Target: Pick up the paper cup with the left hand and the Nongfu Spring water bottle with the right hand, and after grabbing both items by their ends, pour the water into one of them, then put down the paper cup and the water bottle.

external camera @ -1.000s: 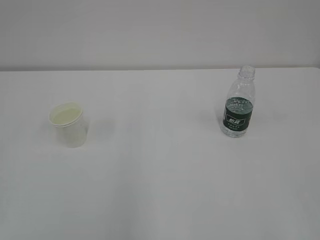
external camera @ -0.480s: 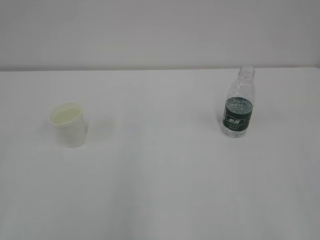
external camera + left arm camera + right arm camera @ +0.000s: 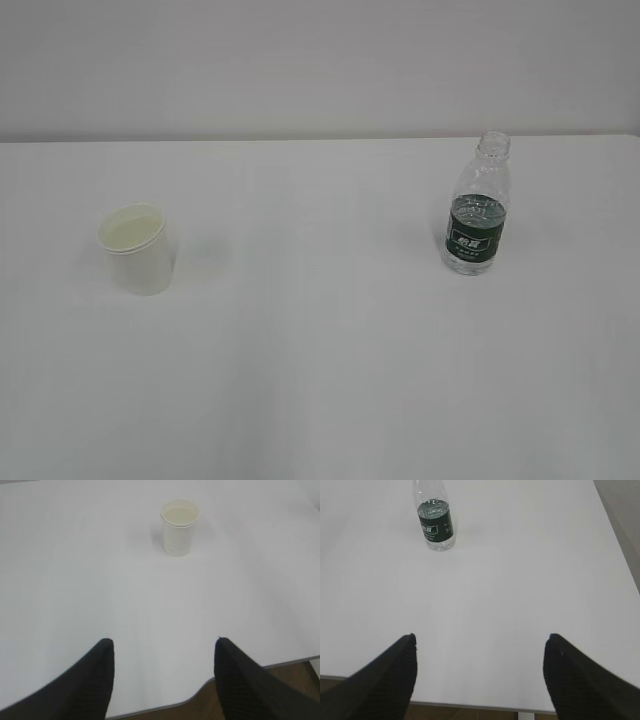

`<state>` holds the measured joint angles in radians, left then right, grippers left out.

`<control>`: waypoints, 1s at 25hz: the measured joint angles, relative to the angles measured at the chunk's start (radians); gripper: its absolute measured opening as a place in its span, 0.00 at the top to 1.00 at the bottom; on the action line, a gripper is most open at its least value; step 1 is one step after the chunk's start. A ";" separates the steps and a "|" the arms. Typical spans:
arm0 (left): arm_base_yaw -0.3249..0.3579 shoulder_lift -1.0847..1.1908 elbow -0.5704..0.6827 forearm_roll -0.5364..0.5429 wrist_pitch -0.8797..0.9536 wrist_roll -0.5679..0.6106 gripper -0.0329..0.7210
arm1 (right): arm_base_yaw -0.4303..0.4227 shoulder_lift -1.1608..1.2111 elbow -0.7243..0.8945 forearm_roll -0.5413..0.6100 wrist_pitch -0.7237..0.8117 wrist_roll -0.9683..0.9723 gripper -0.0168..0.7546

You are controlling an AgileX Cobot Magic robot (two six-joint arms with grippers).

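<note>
Item 1, the table (image 3: 320,380): a plain white top, the largest thing in your view. It carries both task items, well apart, the cup toward the left and the bottle toward the right of the exterior view. Its near edge shows in both wrist views.

Item 2, the Nongfu Spring water bottle (image 3: 477,210): upright, uncapped, dark green label band around the middle. You will see it again near the top left of the right wrist view (image 3: 434,517). Contents: the water inside is clear and hard to read; I judge the level sits around the top of the label, but you cannot confirm it from these views.

Item 3, the paper cup (image 3: 138,248): upright, mouth up, standing alone. In the left wrist view (image 3: 179,526) it lies ahead and a little right of centre. Contents: the inside looks pale cream; whether any liquid is in it cannot be told.

Item 4, the left hand (image 3: 162,647): fingers spread, holding nothing, well short of the cup.

Item 5, the right hand (image 3: 480,642): fingers spread wide, holding nothing, well short of the bottle.

Progress, as judged: nothing is picked up. You have both reaches, both grasps, the pour and both set-downs left to do.
</note>
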<state>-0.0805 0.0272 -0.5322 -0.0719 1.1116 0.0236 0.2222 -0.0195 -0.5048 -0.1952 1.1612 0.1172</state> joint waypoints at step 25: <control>0.000 0.000 0.000 0.000 -0.002 0.000 0.37 | 0.000 0.000 0.000 0.000 -0.006 0.000 0.22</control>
<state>-0.0805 0.0272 -0.5322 -0.0719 1.1093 0.0236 0.2222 -0.0195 -0.5048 -0.1952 1.1555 0.1172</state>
